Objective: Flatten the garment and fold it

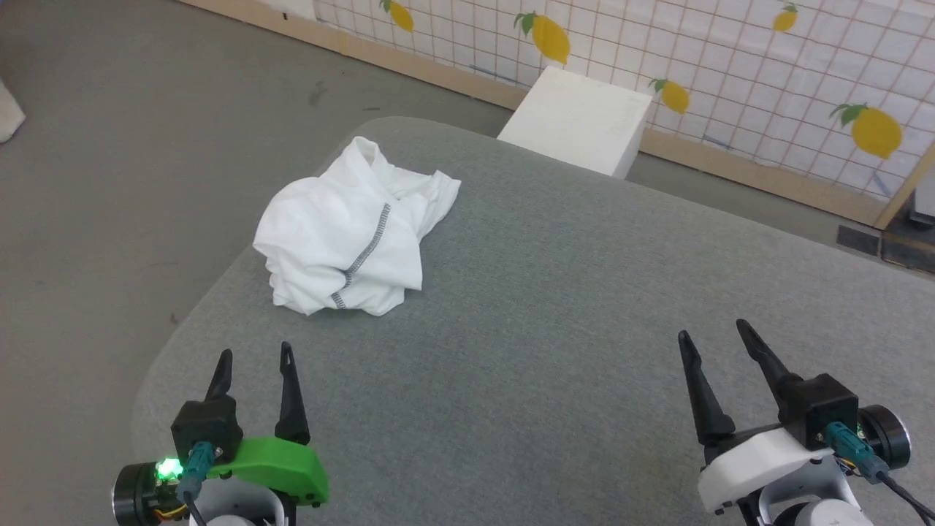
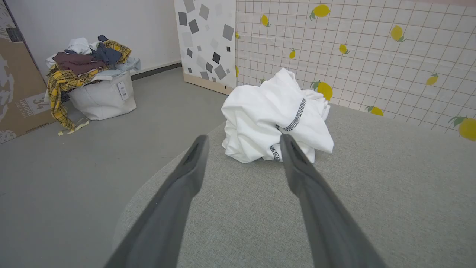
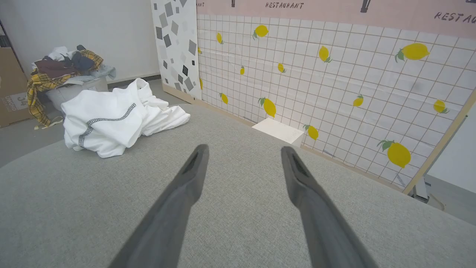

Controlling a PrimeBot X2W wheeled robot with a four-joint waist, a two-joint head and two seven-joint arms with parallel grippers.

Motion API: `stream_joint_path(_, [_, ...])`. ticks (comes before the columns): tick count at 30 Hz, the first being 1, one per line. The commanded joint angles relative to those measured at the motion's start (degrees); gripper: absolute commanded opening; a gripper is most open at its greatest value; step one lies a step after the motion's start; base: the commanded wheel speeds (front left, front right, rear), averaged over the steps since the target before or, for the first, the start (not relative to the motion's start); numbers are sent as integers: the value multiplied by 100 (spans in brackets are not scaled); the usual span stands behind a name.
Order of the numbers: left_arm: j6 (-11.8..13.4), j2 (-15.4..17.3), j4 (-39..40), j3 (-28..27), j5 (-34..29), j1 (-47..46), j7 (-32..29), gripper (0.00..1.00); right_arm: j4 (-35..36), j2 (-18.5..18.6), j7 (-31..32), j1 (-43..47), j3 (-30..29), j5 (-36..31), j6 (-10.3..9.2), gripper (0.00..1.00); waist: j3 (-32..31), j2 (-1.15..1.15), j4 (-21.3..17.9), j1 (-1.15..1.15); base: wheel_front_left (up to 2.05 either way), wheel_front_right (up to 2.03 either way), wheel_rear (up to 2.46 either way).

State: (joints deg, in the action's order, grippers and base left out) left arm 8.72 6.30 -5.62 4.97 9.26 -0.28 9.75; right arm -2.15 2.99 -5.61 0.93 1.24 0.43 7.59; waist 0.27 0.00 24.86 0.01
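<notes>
- The garment (image 1: pixel 343 241), white with dark zigzag seam stitching, lies crumpled in a heap near the far left corner of the grey tabletop (image 1: pixel 555 307).
- The left hand (image 1: pixel 255 352) hovers over the near left edge, pointing at the heap, its fingers apart and empty.
- The right hand (image 1: pixel 712 330), well apart at the near right, is likewise spread and empty.
- A white box (image 1: pixel 577 120) stands beyond the far edge, by the lemon-patterned wall (image 1: pixel 767 66).
- A basket (image 2: pixel 100 98) heaped with clothes sits on the floor (image 2: pixel 111 149).
</notes>
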Motion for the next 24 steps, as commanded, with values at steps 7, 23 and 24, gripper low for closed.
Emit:
stream_joint_path(7, [103, 74, -101, 72, 133, 14, 141, 100, -13, -8, -107, -71, 83, 35, -7, 100, 24, 0, 235, 0, 0, 0, 0])
stream_joint_path(23, [266, 160, -233, 184, 305, -44, 332, 100, -62, -10, -233, -100, 122, 69, -8, 100, 38, 0, 646, -1, 0, 0, 0])
stream_joint_path(24, [277, 168, -241, 192, 318, -47, 345, 100, -70, -10, -244, -104, 125, 75, -9, 100, 37, 0, 675, -1, 0, 0, 0])
